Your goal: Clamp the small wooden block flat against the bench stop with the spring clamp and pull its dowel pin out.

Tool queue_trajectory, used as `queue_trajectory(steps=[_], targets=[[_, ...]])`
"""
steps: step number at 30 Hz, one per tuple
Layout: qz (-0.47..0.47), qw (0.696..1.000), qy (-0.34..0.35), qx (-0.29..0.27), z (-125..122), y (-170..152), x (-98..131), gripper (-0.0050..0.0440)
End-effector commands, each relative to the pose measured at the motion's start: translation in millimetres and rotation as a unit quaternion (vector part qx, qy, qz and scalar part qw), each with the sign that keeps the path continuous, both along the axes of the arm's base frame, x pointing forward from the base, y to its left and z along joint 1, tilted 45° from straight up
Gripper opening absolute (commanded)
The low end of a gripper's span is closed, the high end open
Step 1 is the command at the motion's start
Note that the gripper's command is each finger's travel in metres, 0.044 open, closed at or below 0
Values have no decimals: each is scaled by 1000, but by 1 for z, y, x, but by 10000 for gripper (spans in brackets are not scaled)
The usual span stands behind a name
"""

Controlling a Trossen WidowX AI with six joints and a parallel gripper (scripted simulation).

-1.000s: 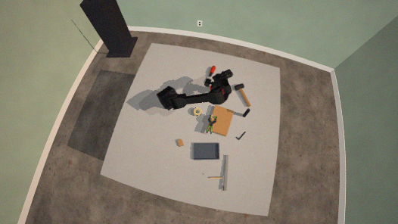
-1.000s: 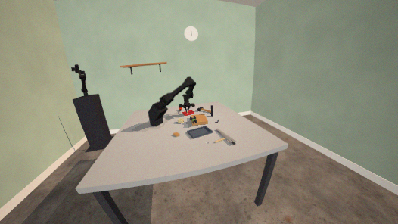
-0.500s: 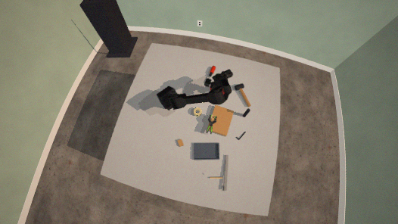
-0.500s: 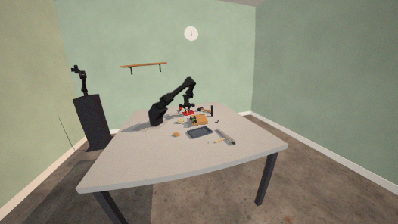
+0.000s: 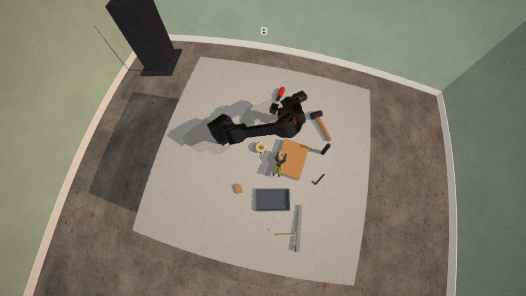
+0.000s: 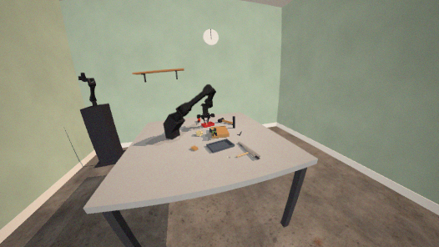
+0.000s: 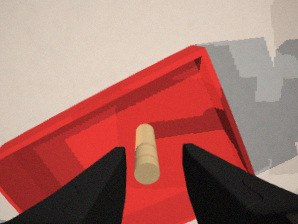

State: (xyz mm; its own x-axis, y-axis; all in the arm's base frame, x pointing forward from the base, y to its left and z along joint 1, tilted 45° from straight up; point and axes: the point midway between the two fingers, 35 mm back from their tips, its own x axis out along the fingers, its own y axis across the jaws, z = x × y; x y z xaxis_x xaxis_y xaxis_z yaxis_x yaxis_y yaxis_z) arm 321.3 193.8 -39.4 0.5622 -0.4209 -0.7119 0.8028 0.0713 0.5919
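Gripper (image 7: 152, 163) hangs over a red tray (image 7: 80, 143) near the far edge of the table (image 6: 175, 183), its jaws parted and holding nothing. In the wrist view the pin (image 7: 145, 155) stands upright on the tray floor in the gap between the two black fingers, with clear space on either side, so neither pad touches it. Its long axis runs roughly straight away from the wrist, in line with the fingers, so the jaws stand across its width.

From above, the board (image 5: 294, 159) lies toward the table's near edge from the arm (image 5: 255, 131), and the green-handled clamp (image 5: 278, 164) sits at the board's left edge. The block under it is too small to make out, so whether it lies flat against the stop cannot be told.

By my reading, the pin is already delivered and what remains is to lift the arm away. That retreat turns on rising straight up: the pin stands directly below and between the fingers, so any sideways drift could nudge it.

No brand, label or readable writing shows anywhere; the white disc (image 6: 210, 37) on the far wall is too small to read.
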Motion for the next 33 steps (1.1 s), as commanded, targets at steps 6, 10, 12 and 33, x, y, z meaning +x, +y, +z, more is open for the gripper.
queue_trajectory(steps=[6,10,12,33], targets=[[0,1000,-5,3,21,11,-13,170],[1,1000,-6,2,30,14,-21,210],[1,1000,-6,2,31,15,-21,230],[3,1000,-3,2,26,15,-21,420]])
